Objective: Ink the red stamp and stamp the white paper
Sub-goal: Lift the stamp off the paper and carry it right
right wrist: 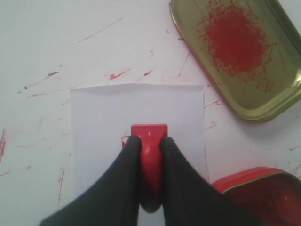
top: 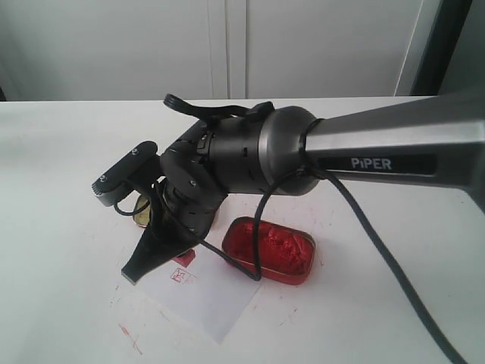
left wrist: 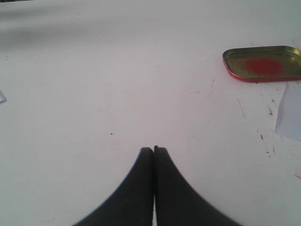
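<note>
My right gripper (right wrist: pixel 149 141) is shut on the handle of the red stamp (right wrist: pixel 149 131). The stamp's square base points down at the white paper (right wrist: pixel 103 117). Whether the base touches the sheet I cannot tell. An edge of a red mark (right wrist: pixel 124 140) peeks out beside the base. In the exterior view the right gripper (top: pixel 163 259) reaches across to the left, holding the stamp (top: pixel 184 258) over the paper (top: pixel 204 303), close to a red stamp mark (top: pixel 184 277). My left gripper (left wrist: pixel 154 149) is shut on nothing, over bare table.
The red tin of ink paste (top: pixel 269 249) sits just right of the paper. The gold lid (right wrist: pixel 240 52) with red smears lies beyond the sheet, half hidden behind the arm in the exterior view (top: pixel 140 214). Red streaks mark the white tabletop (top: pixel 76 152).
</note>
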Tool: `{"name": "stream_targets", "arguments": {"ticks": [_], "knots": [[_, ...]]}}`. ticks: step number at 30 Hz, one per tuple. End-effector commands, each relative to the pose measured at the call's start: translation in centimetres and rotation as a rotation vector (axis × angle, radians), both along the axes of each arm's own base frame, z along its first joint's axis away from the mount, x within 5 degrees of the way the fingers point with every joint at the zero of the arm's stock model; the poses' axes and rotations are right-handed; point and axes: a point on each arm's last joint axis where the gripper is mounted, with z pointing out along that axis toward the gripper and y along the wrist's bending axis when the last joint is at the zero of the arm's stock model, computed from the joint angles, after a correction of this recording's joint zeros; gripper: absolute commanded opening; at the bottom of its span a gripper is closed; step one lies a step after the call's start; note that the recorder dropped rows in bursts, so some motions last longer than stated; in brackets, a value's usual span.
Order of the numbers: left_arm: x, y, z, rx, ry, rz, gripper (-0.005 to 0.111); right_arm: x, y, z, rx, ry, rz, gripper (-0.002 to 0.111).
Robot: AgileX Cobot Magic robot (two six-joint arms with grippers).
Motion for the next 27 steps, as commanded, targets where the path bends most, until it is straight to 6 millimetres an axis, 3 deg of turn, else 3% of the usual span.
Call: {"name": "stream_targets", "arguments": {"ticks": [1, 14, 27], "knots": [[0.0, 0.0, -0.1, -0.011, -0.001, 0.004, 0.000, 0.7, -0.7, 0.9, 0.035, -0.010, -0.026, 0.000], [0.0, 0.0, -0.1, -0.011, -0.001, 0.004, 0.000, 5.4, -5.1, 1.7, 0.248, 0.149, -0.252, 0.000], [0.0, 0.0, -0.1, -0.011, -0.001, 0.004, 0.000, 9.9, -11.2, 2.2, 0.423, 0.246, -0.395, 0.000]]}}
